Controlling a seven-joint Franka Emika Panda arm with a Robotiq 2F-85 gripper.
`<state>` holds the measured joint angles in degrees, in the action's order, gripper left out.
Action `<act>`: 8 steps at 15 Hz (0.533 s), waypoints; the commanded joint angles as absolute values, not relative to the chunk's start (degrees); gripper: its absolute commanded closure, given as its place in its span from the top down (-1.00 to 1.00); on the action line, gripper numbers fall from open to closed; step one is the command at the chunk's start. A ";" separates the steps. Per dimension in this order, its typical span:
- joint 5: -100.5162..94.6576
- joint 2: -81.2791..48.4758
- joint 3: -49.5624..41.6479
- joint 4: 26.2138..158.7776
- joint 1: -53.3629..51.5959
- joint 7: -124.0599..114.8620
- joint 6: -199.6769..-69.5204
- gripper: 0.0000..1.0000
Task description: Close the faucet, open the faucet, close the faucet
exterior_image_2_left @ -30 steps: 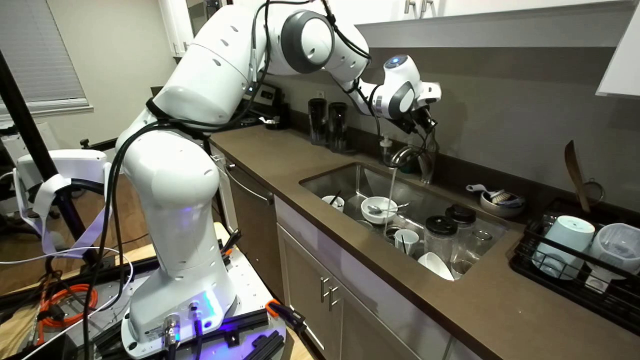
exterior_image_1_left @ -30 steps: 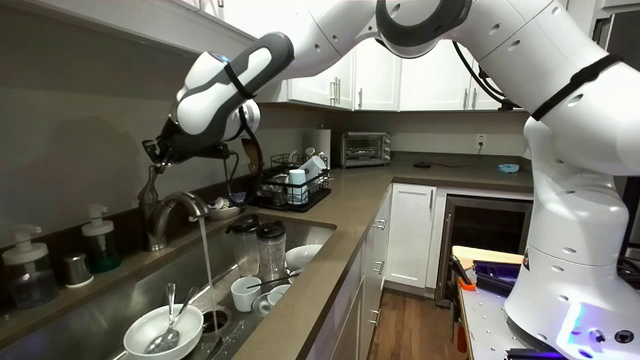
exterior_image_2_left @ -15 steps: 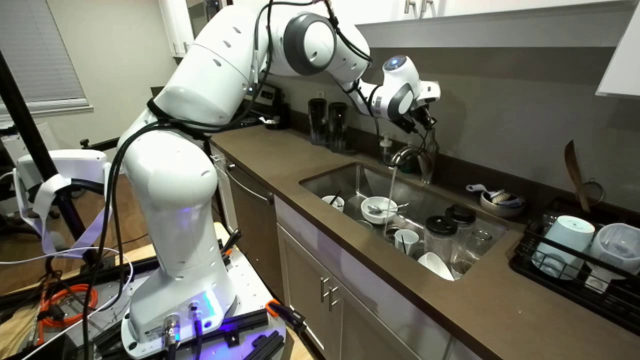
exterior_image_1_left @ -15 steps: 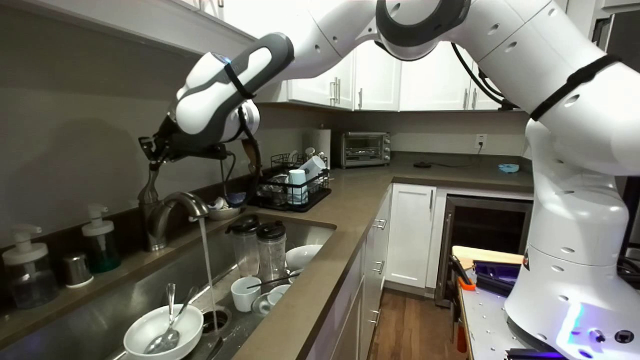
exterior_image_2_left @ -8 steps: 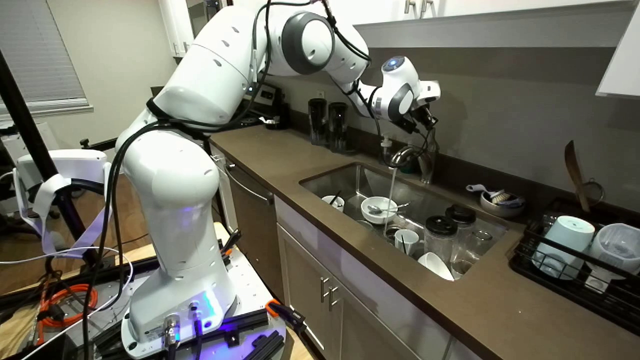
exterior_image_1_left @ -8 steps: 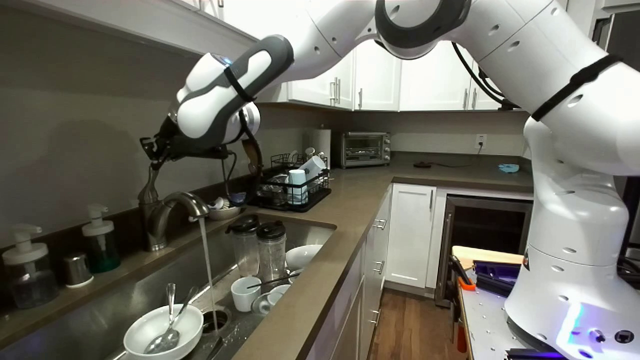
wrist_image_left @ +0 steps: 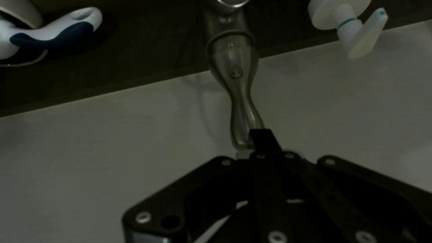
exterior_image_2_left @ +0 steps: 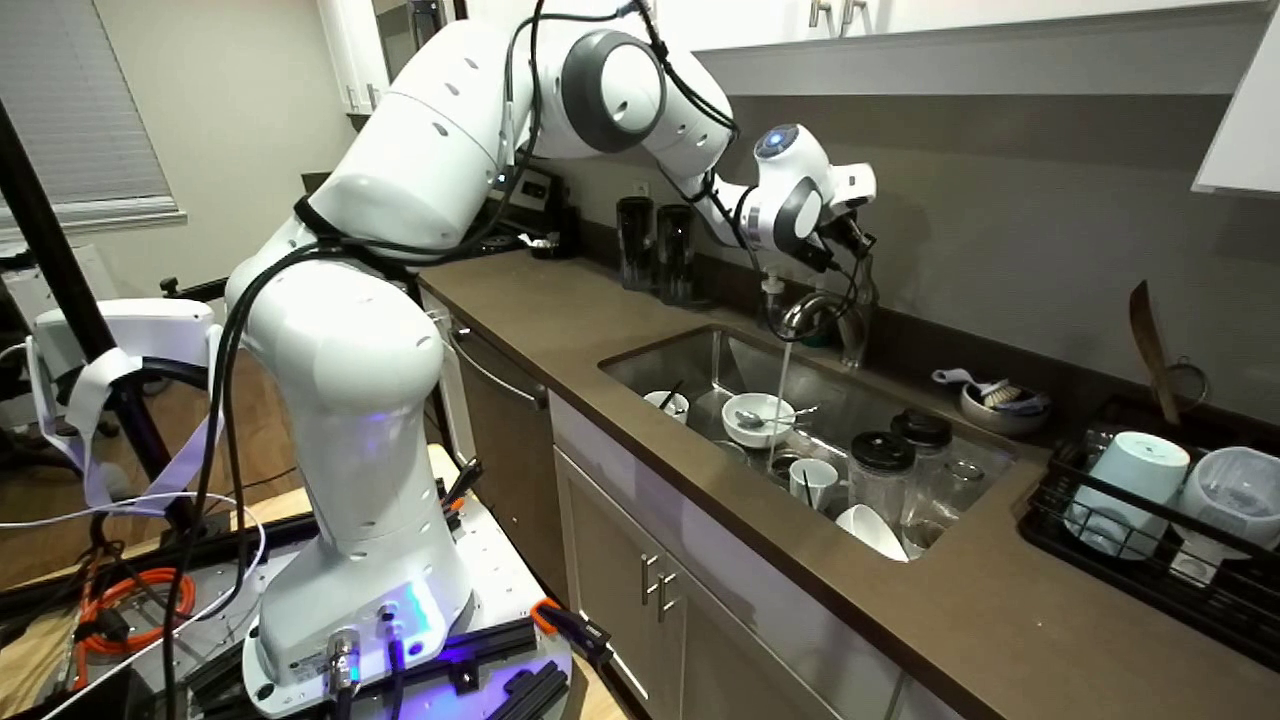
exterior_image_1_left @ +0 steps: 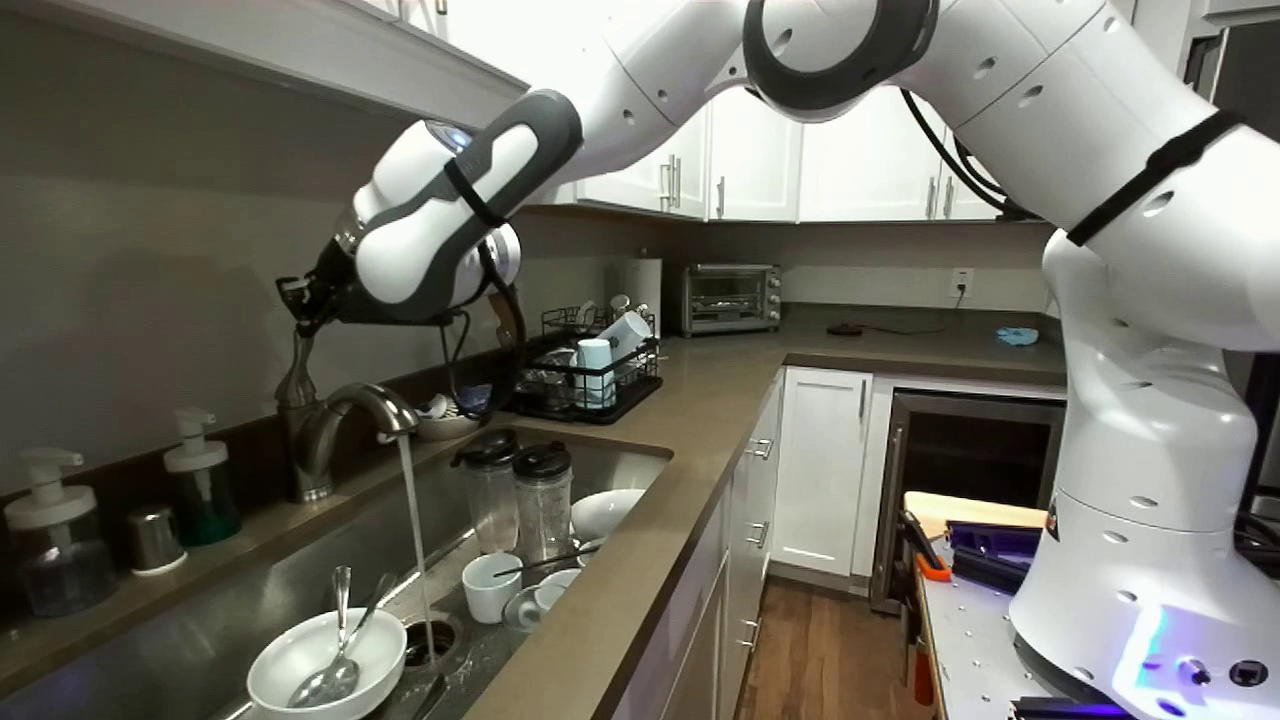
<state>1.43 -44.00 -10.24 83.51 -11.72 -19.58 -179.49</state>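
Jaws together, my tool seemingly touches the faucet lever below it, likely for pushing, not gripping.

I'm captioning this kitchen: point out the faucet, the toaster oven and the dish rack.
Faucet (wrist_image_left: pixel 236 82): in the wrist view, on the lever handle.
Toaster oven (exterior_image_1_left: pixel 728 291): in an exterior view, on the glass door.
Dish rack (exterior_image_2_left: pixel 1140 583): in an exterior view, on the black base.
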 commanded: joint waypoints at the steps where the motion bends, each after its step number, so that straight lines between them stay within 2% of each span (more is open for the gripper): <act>1: 1.76 -46.55 -11.80 82.26 -12.68 -20.64 -183.29 -1.00; 8: 1.83 -48.08 -12.17 80.07 -12.68 -20.34 -183.60 -1.00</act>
